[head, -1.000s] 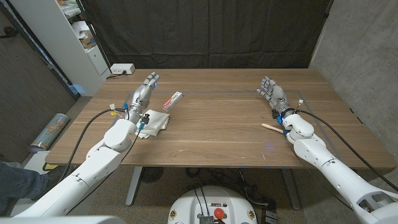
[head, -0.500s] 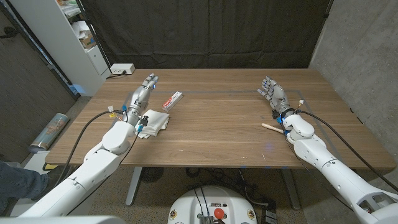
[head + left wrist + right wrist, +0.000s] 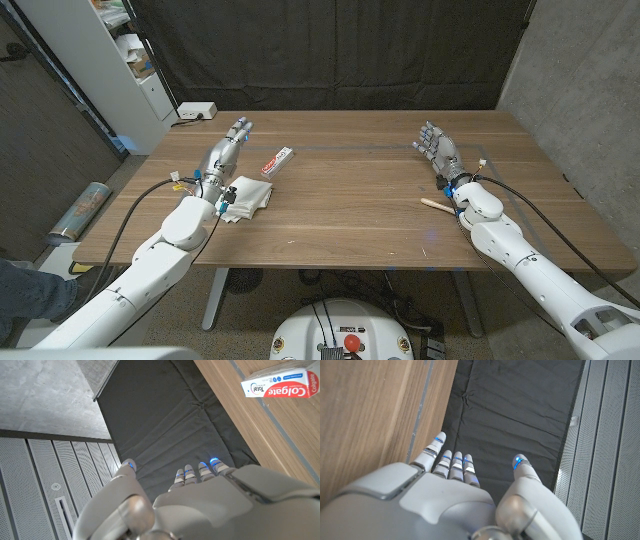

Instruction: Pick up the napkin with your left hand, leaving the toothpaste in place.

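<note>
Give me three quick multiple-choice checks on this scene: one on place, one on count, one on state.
1. The white crumpled napkin lies
A. beside the left robot hand's wrist
B. by the right robot hand
C. on the floor

2. Red-and-white toothpaste boxes on the wooden table:
A. none
B. one
C. three

3. The left robot hand is
A. gripping the napkin
B. pinching the toothpaste
C. open, holding nothing

Answers: 1 A, napkin sits by that forearm; 2 B, a single box shows; 3 C, fingers extended, nothing held.

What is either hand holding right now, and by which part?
Nothing. The left hand and right hand are both open; the napkin lies ungripped.
</note>
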Controlling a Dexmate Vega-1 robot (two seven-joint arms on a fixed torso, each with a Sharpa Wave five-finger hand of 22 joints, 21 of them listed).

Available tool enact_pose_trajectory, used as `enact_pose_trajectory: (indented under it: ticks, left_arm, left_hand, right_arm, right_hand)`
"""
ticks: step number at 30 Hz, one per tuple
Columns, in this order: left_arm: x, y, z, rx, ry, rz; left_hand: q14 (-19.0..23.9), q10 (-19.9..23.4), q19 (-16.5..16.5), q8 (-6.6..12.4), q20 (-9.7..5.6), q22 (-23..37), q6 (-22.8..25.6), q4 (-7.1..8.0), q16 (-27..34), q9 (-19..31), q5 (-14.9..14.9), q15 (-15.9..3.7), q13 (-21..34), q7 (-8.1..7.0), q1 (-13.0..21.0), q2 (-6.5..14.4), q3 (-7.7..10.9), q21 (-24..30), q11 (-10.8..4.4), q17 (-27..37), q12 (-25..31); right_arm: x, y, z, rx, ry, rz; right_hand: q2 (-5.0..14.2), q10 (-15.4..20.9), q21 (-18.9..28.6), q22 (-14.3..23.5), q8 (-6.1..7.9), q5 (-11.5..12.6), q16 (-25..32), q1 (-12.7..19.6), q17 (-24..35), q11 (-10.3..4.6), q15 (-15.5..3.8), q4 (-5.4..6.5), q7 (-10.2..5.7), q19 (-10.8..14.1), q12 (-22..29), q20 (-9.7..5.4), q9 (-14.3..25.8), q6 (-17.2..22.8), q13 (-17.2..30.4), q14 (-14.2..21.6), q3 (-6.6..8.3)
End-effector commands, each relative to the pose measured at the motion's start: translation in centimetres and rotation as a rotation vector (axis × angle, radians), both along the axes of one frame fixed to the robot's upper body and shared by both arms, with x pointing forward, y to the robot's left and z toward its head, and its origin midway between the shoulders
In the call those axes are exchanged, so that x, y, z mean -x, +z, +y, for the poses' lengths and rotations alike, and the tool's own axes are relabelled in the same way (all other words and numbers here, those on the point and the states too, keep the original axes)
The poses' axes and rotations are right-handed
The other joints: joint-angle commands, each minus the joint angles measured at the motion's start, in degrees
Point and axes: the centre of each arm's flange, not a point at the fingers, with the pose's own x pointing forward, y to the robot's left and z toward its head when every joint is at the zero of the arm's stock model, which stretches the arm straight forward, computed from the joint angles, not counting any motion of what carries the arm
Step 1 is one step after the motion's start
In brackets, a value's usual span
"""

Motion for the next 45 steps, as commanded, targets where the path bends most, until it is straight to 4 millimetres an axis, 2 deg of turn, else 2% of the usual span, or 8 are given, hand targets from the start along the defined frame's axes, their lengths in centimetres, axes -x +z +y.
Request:
enact_pose_trajectory:
  ticks: [1,11,26,45]
  left_arm:
    - [0.4,-0.2,0.3,-0.026,0.017,0.002]
    - [0.7,-0.5,0.2,-0.064,0.026,0.021]
    - [2.4,-0.7,0.6,-0.059,0.055,-0.022]
    - [3.1,-0.8,0.5,-0.092,0.091,-0.041]
  left_hand:
    - [0.3,-0.1,-1.0,0.13,0.38,0.1,0.3,-0.29,0.1,0.2,-0.1,0.04,0.0,0.17,0.2,0.7,0.06,-0.1,-0.03,0.1,0.2]
    - [0.3,-0.1,-1.0,0.09,0.52,0.1,0.3,-0.43,0.1,0.2,-0.1,-0.01,0.0,0.20,0.2,0.7,0.09,-0.2,-0.02,0.1,0.2]
    - [0.1,-0.3,-1.2,0.02,0.63,0.2,0.3,-0.71,0.0,0.2,-0.1,0.03,0.0,0.25,0.3,0.9,0.16,-0.7,-0.02,0.1,0.0]
    - [0.1,-0.2,-1.0,0.01,0.69,0.2,0.4,-1.08,0.0,0.2,-0.1,0.02,0.0,0.27,0.6,1.2,0.28,-1.0,0.04,0.1,0.0]
  right_arm:
    - [0.0,0.3,0.1,0.003,-0.006,-0.001]
    - [0.1,0.5,0.0,0.013,-0.008,-0.001]
    - [0.2,0.3,-0.1,0.013,-0.011,0.004]
    - [0.0,0.1,0.3,0.011,-0.007,0.004]
  right_hand:
    - [0.62,0.3,0.5,0.3,0.13,0.5,0.3,0.2,-0.1,0.06,-0.15,-0.11,-0.09,0.2,0.3,0.22,0.0,0.6,-0.1,0.1,-0.08]
    - [0.66,0.3,0.5,0.3,0.11,0.5,0.3,0.3,-0.2,0.08,-0.17,-0.18,-0.11,0.2,0.3,0.23,0.0,0.6,-0.1,0.1,-0.14]
    - [0.79,0.2,0.5,0.3,0.07,0.5,0.3,0.2,-0.3,0.04,-0.18,-0.19,-0.12,0.2,0.3,0.25,0.0,0.6,-0.1,0.1,-0.24]
    - [0.84,0.3,0.5,0.3,0.06,0.5,0.3,0.2,-0.5,0.04,-0.14,-0.28,-0.14,0.2,0.3,0.22,0.0,0.6,-0.1,0.1,-0.29]
